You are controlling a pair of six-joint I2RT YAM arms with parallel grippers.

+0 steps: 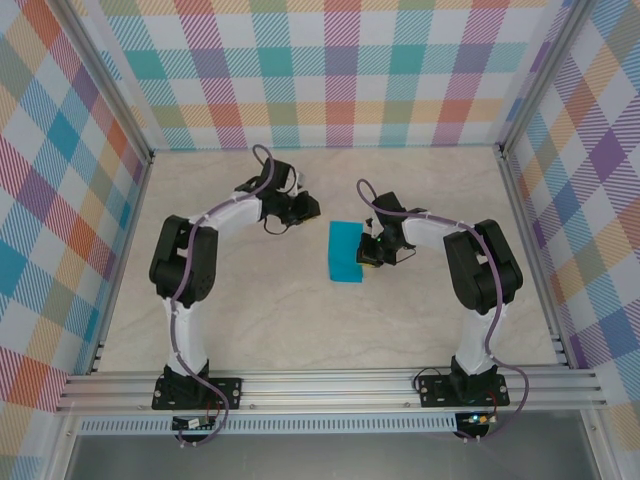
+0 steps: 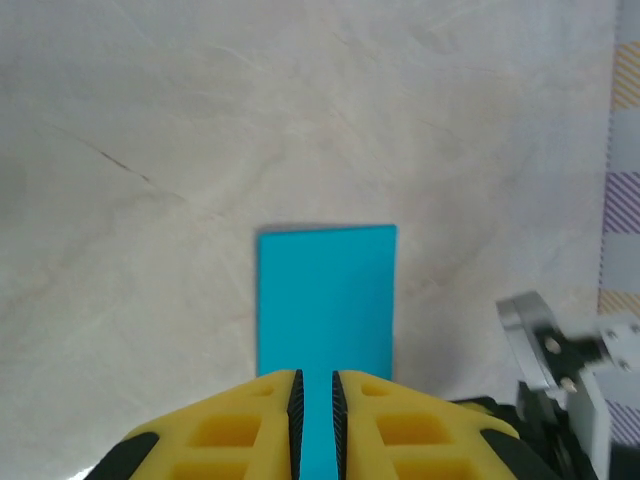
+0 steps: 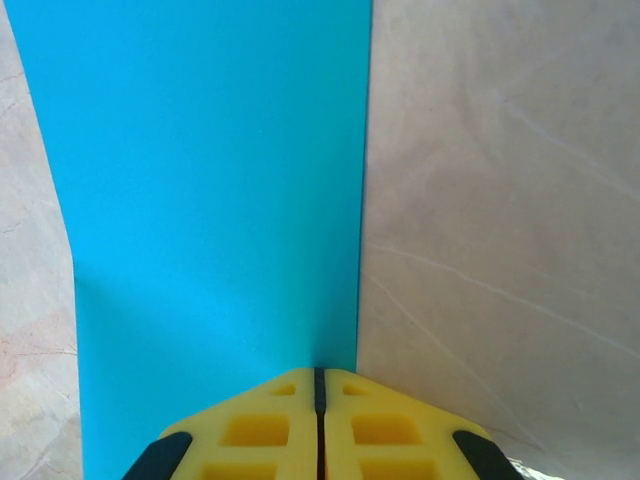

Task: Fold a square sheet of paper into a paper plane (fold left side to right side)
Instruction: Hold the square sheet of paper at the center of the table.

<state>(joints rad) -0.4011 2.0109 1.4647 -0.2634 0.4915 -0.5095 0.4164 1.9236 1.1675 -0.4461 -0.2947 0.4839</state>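
Observation:
The square sheet of paper [image 1: 346, 250] lies flat on the table as a tall teal rectangle, folded in half. My right gripper [image 1: 368, 256] is shut, and its tips rest on the sheet at the right long edge. In the right wrist view the shut yellow jaws [image 3: 320, 373] sit just inside that edge of the paper [image 3: 210, 200]. My left gripper [image 1: 311, 208] hovers up and left of the sheet, not touching it. In the left wrist view its jaws [image 2: 315, 380] stand a narrow gap apart with nothing between them, and the paper [image 2: 326, 290] lies beyond them.
The marble-look tabletop [image 1: 250, 310] is boxed in by an aluminium frame [image 1: 330, 385] and plaid walls [image 1: 340, 70]. Part of the right arm's silver and white wrist [image 2: 560, 360] shows close beside the sheet in the left wrist view.

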